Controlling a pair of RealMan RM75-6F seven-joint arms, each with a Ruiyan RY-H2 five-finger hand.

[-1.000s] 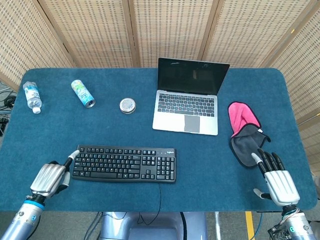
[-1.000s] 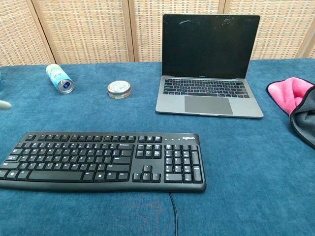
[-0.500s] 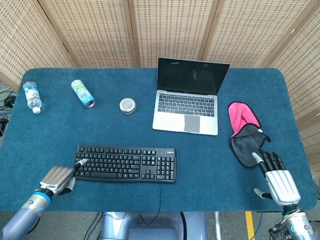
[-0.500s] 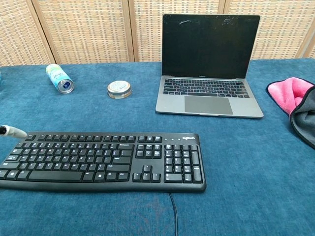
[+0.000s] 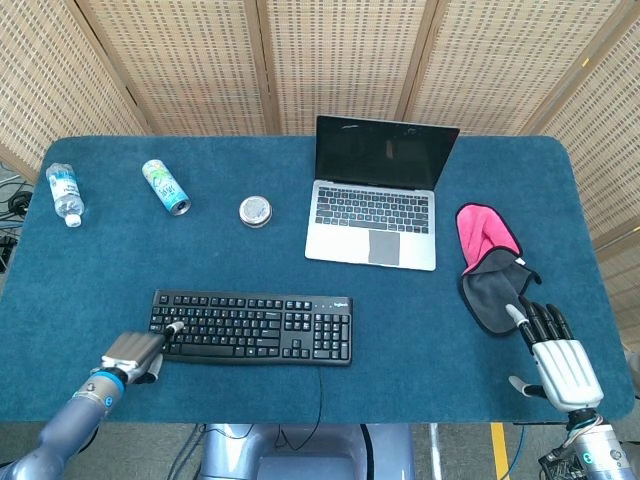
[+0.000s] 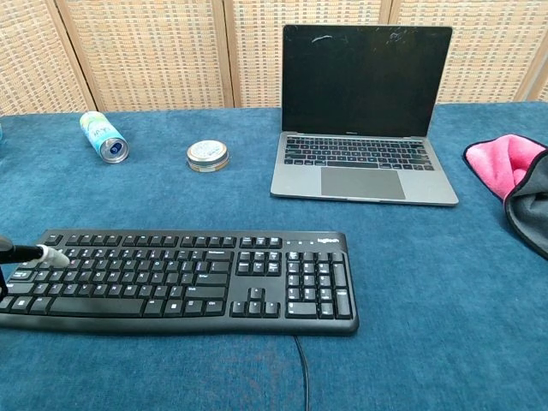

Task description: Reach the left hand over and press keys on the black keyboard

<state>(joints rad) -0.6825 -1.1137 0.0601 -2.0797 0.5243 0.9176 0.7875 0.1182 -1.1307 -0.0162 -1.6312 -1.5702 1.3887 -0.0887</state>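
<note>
Left hand (image 5: pixel 135 352), fingers curled with one extended onto the flat black plastic keyboard (image 5: pixel 251 326) (holding nothing); risk: neighbouring keys pressed together.

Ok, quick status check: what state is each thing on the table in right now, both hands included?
left hand: one extended finger on the black keyboard's left end
right hand: fingers spread, holding nothing, by the table's near right edge
black keyboard: flat, cable trailing off the near edge
laptop: lid open, screen dark
can: lying on its side
water bottle: lying on its side
round tin: lid on
cloths: crumpled, pink and dark grey
</note>
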